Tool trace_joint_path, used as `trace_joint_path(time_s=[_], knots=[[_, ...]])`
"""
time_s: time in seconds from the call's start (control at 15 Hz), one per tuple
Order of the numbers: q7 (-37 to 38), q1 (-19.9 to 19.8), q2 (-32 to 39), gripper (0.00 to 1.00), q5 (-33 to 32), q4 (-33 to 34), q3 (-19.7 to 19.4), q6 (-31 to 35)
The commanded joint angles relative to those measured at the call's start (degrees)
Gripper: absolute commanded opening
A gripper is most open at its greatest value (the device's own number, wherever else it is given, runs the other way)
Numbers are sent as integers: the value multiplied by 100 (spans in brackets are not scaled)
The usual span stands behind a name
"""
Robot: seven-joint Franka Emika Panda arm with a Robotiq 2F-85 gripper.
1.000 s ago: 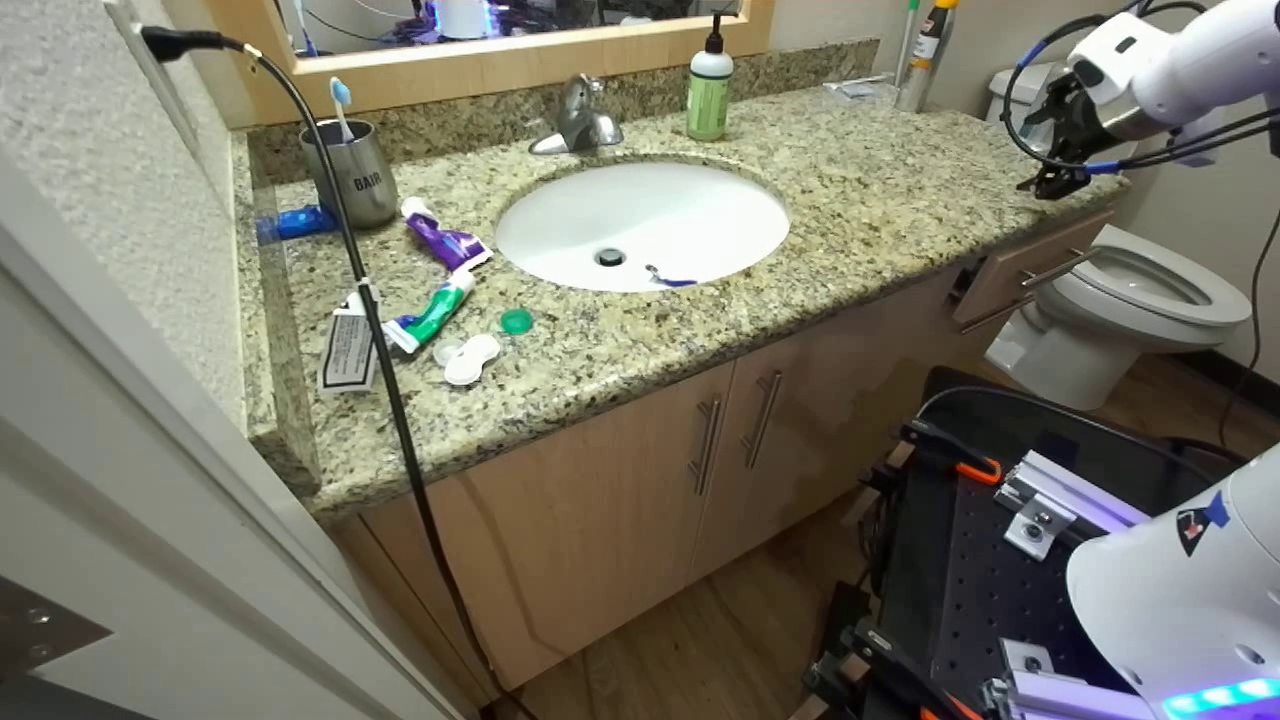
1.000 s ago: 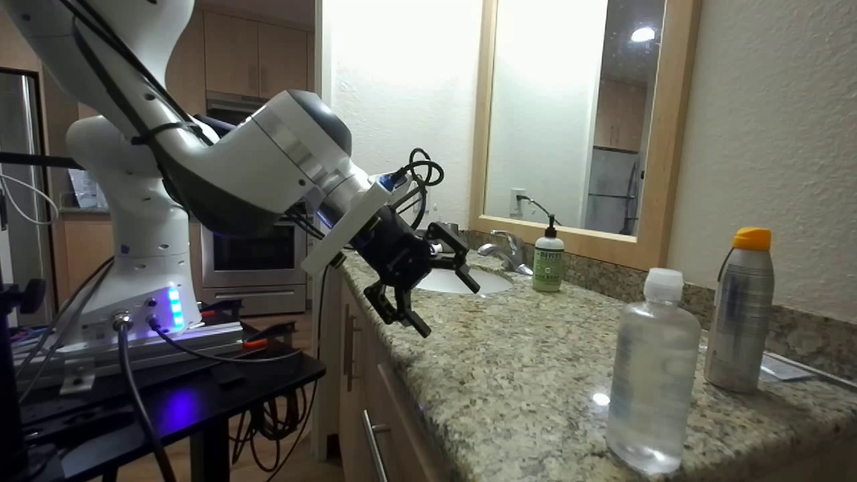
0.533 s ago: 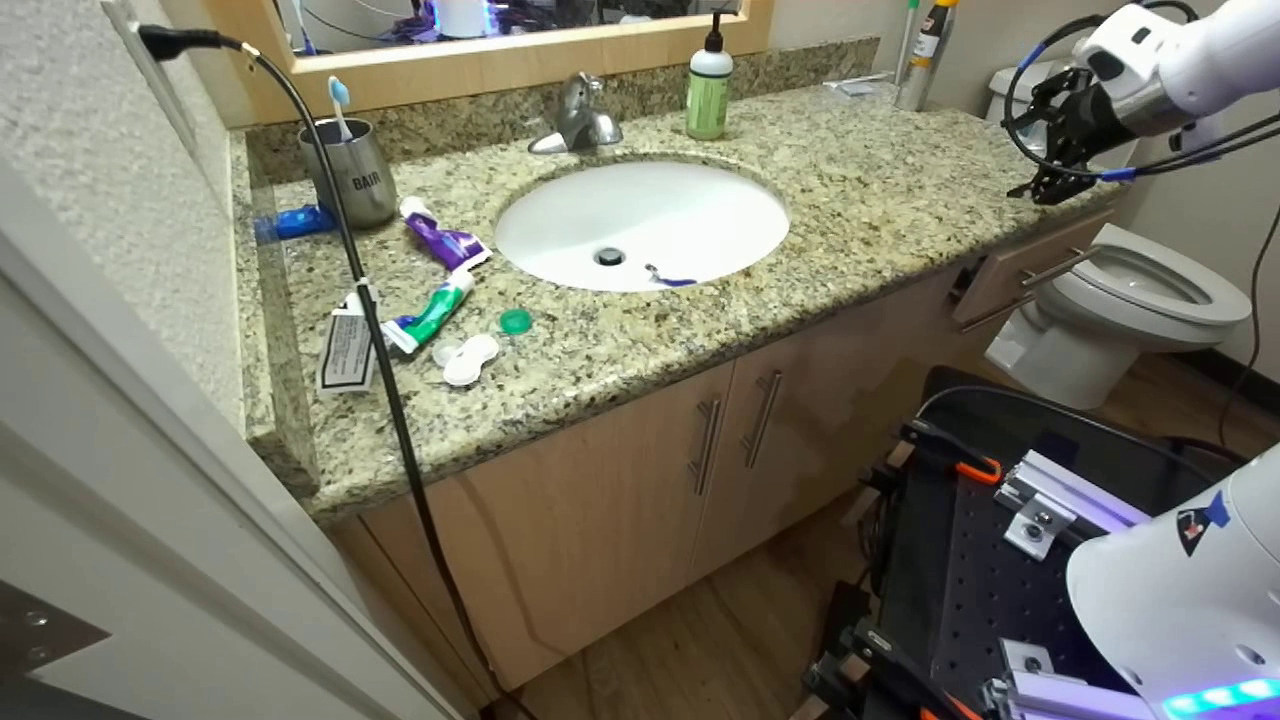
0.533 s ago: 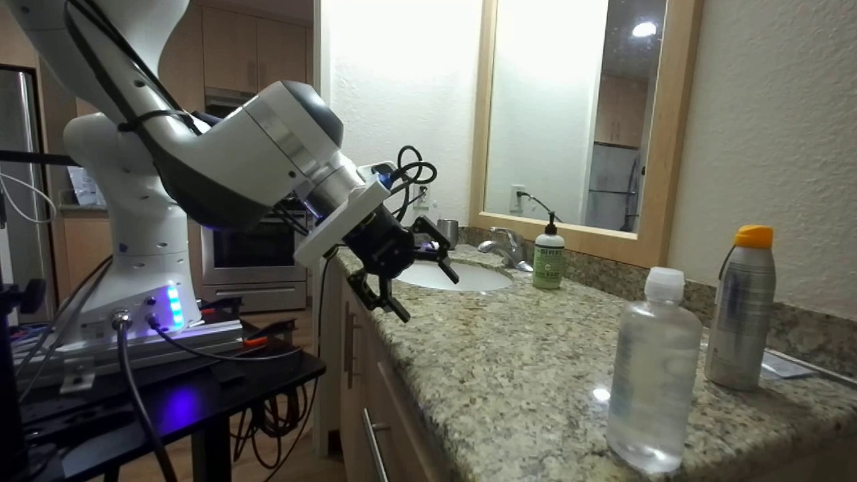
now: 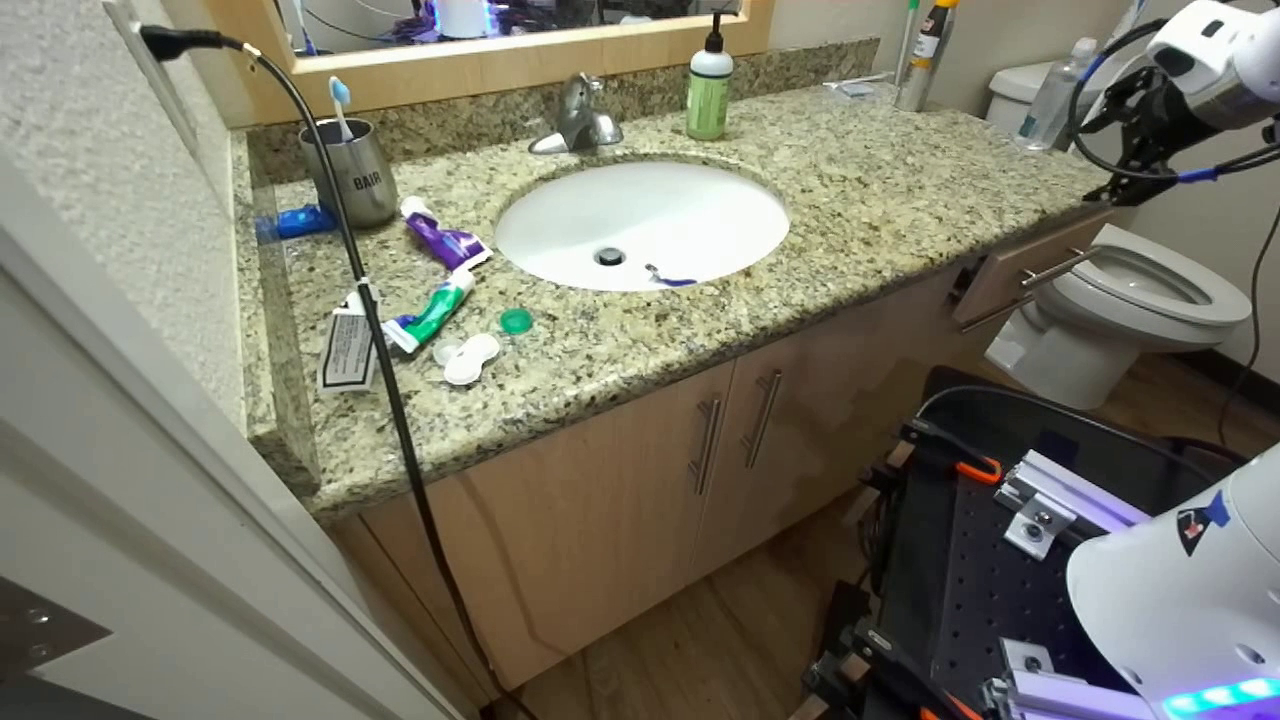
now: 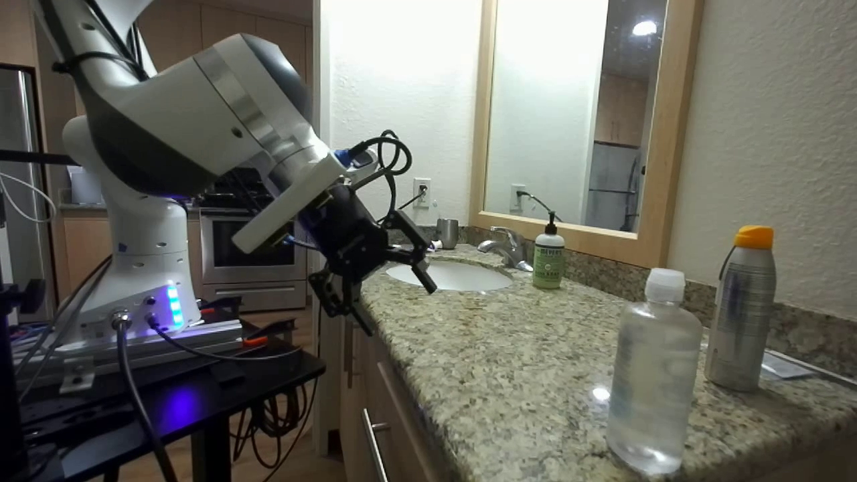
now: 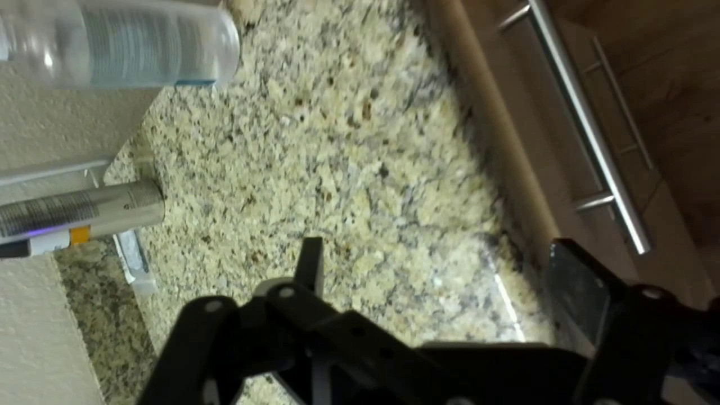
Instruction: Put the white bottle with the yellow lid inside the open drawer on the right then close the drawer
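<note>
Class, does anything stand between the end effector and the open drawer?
No loose object visibly stands between the end effector and the drawer. In the wrist view, the clear bottle is off to the side. Only the counter's front edge lies close and may need clearing.

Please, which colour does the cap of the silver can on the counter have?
The cap is orange-yellow; it shows best in an exterior view.

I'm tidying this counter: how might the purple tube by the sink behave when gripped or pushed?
The purple tube would probably flex, since its body looks creased. It seems unlikely to roll, given its wide, flat end.
</note>
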Motion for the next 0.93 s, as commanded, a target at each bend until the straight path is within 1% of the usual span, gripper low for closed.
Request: trace_joint_path(time_s=[0.0, 0.13, 0.27, 0.4, 0.47, 0.53, 0.6, 0.67, 0.73, 0.8, 0.87], knots=[[-44, -78, -1098, 100, 5, -601, -349, -21], [-251, 301, -1218, 100, 85, -786, -871, -198], [-534, 771, -1284, 100, 175, -1002, -1460, -395], [-949, 1416, -1293, 100, 389, -1301, -2171, -754], [-1287, 1743, -1278, 100, 601, -1466, -2520, -968], [-1707, 2097, -1161, 100, 920, -1619, -2839, -1297], [-1968, 2698, -1051, 100, 1137, -1680, -3362, -1536], [-2656, 2812, -804, 100, 1706, -1791, -3401, -1946], [-3050, 3172, -649, 100, 2172, -1841, -3592, -2325], [-3389, 3438, -380, 100, 2723, -1828, -3628, -2822], [-3284, 4128, -279, 100, 3108, -1717, -3991, -3086]])
